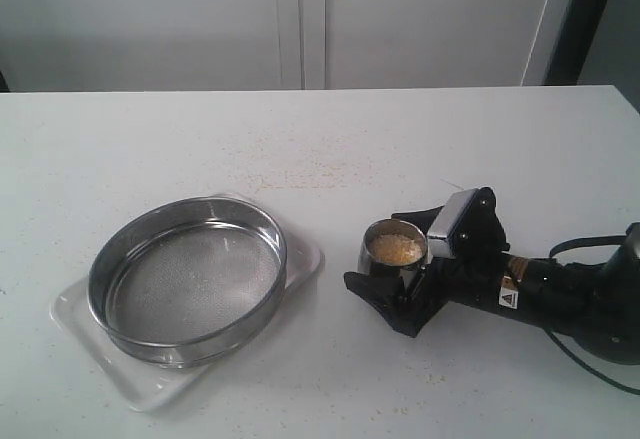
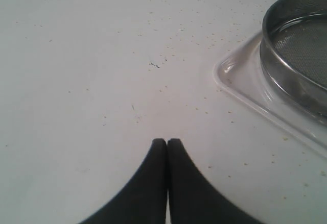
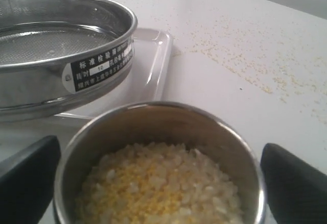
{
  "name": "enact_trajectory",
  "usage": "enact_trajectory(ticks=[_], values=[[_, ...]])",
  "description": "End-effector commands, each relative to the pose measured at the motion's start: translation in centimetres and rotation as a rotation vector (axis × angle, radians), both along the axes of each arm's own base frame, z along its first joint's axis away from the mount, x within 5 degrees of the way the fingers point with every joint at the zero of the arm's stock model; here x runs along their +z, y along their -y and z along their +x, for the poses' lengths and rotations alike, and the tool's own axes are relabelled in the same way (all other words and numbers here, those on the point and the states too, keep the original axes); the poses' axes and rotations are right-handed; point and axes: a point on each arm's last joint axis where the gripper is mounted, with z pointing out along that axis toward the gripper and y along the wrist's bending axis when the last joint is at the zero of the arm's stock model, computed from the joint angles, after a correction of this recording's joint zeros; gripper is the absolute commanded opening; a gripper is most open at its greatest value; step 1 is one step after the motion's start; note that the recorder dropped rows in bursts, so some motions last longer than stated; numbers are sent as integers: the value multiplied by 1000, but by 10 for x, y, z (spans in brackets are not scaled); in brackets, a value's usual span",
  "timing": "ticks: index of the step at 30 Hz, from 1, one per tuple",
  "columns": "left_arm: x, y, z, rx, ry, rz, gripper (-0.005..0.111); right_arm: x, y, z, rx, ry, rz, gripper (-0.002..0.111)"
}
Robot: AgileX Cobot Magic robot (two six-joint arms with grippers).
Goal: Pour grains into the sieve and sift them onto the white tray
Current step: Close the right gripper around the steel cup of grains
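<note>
The sieve sits on the white tray at the front left of the table, its mesh bare. To its right, a small steel cup filled with grains stands on the table. My right gripper is open, one finger on each side of the cup. In the right wrist view the grains fill the cup between the open fingers, with the sieve and tray beyond. My left gripper is shut and empty over bare table beside the tray and sieve.
Loose spilled grains are scattered on the white table behind the sieve and cup, and they also show as scattered grains in the right wrist view. A grey wall with panels rises behind the table's far edge.
</note>
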Motion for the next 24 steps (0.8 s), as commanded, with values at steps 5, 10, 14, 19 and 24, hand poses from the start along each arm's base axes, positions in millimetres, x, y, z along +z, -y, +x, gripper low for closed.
enact_trajectory(ticks=[5, 10, 14, 19, 24], values=[[-5, 1, -1, -9, -22, -9, 0, -10, -5, 3, 15, -6, 1, 98], [-5, 1, -1, -9, -22, -9, 0, -16, -5, 4, 15, -22, -1, 98], [-5, 1, -1, -9, -22, -9, 0, -16, -5, 4, 13, -22, -1, 98], [-5, 1, -1, -9, -22, -9, 0, -17, -5, 4, 12, -27, -10, 87], [-5, 1, -1, -9, -22, -9, 0, -19, -4, 4, 8, -39, -29, 57]])
